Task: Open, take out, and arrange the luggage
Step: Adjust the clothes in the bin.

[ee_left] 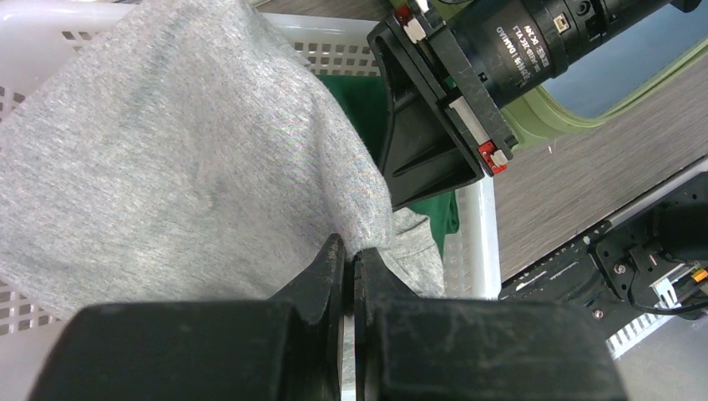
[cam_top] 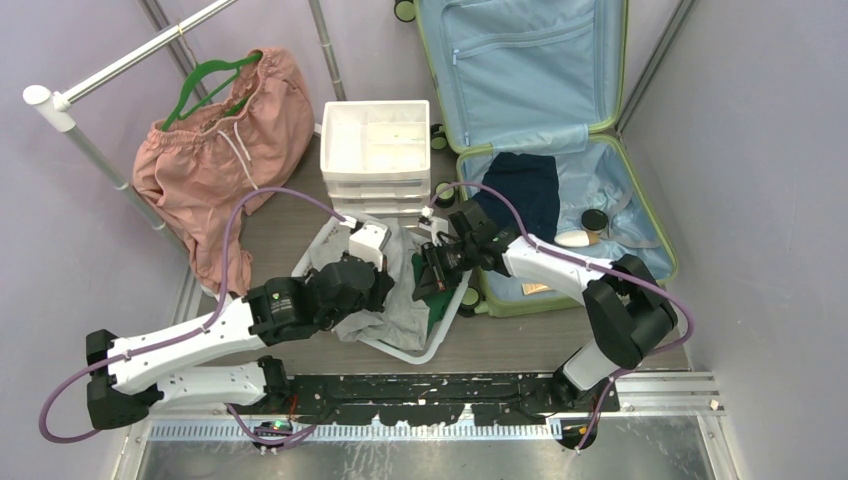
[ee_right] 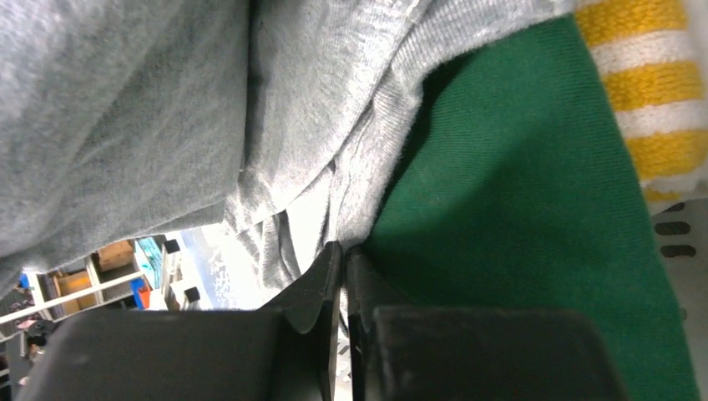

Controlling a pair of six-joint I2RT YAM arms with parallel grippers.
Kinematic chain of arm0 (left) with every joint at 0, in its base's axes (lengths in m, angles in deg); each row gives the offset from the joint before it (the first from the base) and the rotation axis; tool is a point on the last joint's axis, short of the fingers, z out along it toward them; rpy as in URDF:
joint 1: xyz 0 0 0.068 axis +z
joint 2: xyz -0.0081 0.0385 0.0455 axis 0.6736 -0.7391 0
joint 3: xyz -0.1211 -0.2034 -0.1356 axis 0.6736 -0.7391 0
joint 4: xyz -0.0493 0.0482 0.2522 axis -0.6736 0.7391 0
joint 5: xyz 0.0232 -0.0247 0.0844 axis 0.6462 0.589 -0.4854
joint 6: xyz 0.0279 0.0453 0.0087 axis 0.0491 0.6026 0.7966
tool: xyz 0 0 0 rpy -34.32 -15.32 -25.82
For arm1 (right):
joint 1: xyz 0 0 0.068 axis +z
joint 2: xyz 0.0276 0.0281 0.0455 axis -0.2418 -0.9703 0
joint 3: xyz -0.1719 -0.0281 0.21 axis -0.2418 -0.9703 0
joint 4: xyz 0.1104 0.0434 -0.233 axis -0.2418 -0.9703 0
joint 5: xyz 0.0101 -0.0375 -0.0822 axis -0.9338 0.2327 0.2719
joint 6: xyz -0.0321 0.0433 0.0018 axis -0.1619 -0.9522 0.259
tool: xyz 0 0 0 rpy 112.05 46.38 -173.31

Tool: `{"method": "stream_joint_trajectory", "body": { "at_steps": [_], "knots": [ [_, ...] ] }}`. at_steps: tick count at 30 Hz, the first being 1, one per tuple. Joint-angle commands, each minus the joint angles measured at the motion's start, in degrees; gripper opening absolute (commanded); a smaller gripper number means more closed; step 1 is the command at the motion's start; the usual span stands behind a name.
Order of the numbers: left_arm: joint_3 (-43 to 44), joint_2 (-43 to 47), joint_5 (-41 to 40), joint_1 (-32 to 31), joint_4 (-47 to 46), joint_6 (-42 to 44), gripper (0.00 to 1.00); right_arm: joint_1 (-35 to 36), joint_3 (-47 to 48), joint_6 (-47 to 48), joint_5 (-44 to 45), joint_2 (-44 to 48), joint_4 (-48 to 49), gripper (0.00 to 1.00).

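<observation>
From above, the luggage [cam_top: 640, 190] lies open at the far right of the desk [cam_top: 520, 345]. Its blue-lined lid is propped upright against the wall, and a navy garment [cam_top: 525, 185] lies in its lower half. Beside it stands a white drawer unit [cam_top: 375, 150]. In front of that is a white perforated basket [cam_top: 440, 340] with a grey garment [cam_top: 395, 300] in it. The left gripper [cam_top: 366, 238] and right gripper [cam_top: 432, 272] both reach over the basket.

In the left wrist view, the left gripper is pinched tight on a fold of the grey garment. Green cloth [ee_left: 359, 100] lies beneath in the basket.

In the right wrist view, the right gripper's jaws stand at a thin slit where the grey garment meets the green cloth. Whether either is caught cannot be told. Yellow-and-white striped fabric [ee_right: 643, 83] lies alongside.
</observation>
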Motion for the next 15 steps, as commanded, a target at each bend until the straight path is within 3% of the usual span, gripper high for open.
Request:
{"method": "stream_joint_trajectory", "body": {
  "at_steps": [1, 5, 15],
  "knots": [
    [0.08, 0.71, 1.72, 0.16, -4.81, 1.41, 0.0, 0.22, 4.41, 3.27, 0.37, 1.85, -2.84, 0.06],
    [0.04, 0.35, 2.76, 0.33, -6.34, 1.74, 0.0, -1.7, 6.42, 7.6, 1.39, 4.11, -7.23, 0.01],
    [1.4, -6.82, 11.88, 3.21, -15.14, 2.76, 0.0, -9.04, 9.99, 19.43, 1.14, 4.79, -18.71, 0.01]
  ]
}}
